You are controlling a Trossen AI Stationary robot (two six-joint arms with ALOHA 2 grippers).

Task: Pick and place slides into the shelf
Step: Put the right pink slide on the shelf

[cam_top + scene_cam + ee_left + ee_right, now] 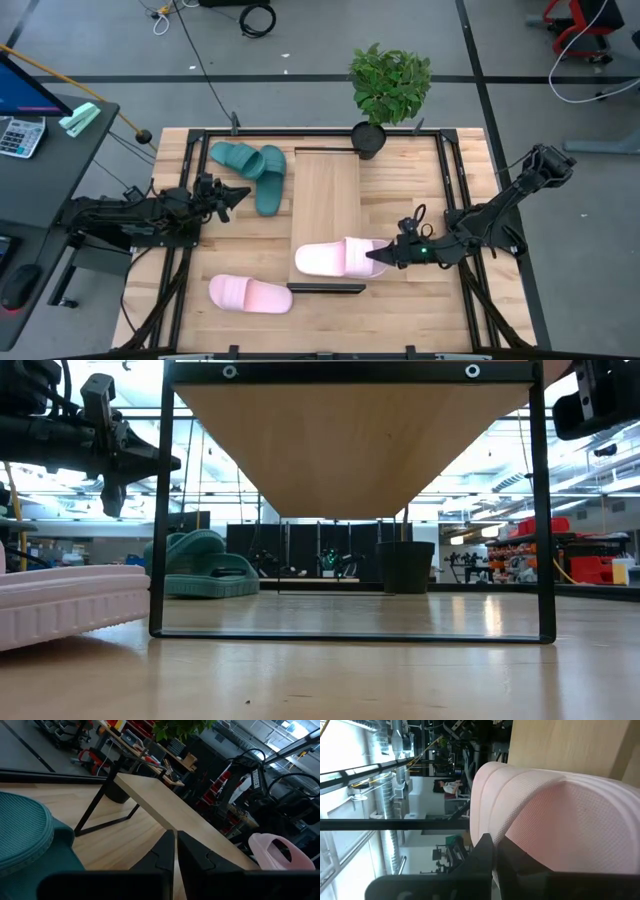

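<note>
The shelf (325, 200) is a long light wood board raised on a dark frame in the middle of the table. One pink slide (338, 258) lies across its near end, with its right end past the board's edge. The second pink slide (250, 295) lies on the table at the near left. Two teal slides (250, 165) lie on the table left of the shelf. My right gripper (380, 255) is shut at the first pink slide's right end. My left gripper (238, 196) is shut and empty, above the table beside the teal slides (25, 840). My right gripper comes level from the table's right, its shut fingertips (485, 851) at the right end of the pink slide (555, 820). The slide lies on the shelf board. The edge of the slide's strap is pinched between the fingers.
A potted plant (385, 90) stands at the shelf's far end. Dark frame rails (455, 200) run along the table's sides. The shelf's thin legs (157, 510) stand on the tabletop, with open room under the board. A desk with a calculator (20, 135) is off the table's left.
</note>
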